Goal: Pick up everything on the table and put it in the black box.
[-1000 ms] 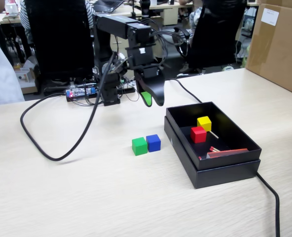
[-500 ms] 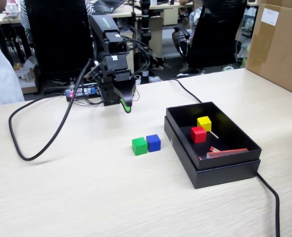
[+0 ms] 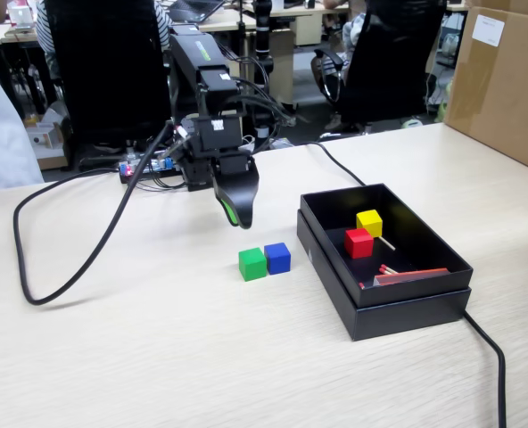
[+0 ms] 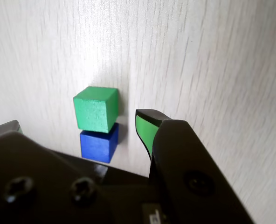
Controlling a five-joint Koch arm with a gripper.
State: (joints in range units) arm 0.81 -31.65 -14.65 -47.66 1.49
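The pincer (image 4: 77,123) stands spread in the wrist view: one green-lined jaw tip shows just right of centre, the other only as a sliver at the left edge, and the gap between them holds nothing. It hangs above the table (image 3: 157,357) and touches neither cube. In the fixed view only one jaw tip shows, just above centre and up-left of the pair.

Going near to far in the fixed view: the green cube (image 3: 252,264) and the blue cube (image 3: 277,258) sit at mid-frame, side by side and face to face – touching, or near enough that no gap shows. In the wrist view the green cube (image 4: 96,108) lies in the open gap with the blue cube (image 4: 100,142) directly below it in the frame.

Right of them sits the black box (image 3: 424,303), and deeper in it the red cube (image 3: 358,242) and the yellow cube (image 3: 369,222), close together, with a few matchsticks (image 3: 391,268) beside them.

The cubes look solid, stiff and light, with matt, slightly grainy faces – probably not slippery, not fragile. The sound hold would be on two opposite flat faces, and for either cube that means the free pair, not the face pressed to its neighbour. A corner grip would likely twist it out.
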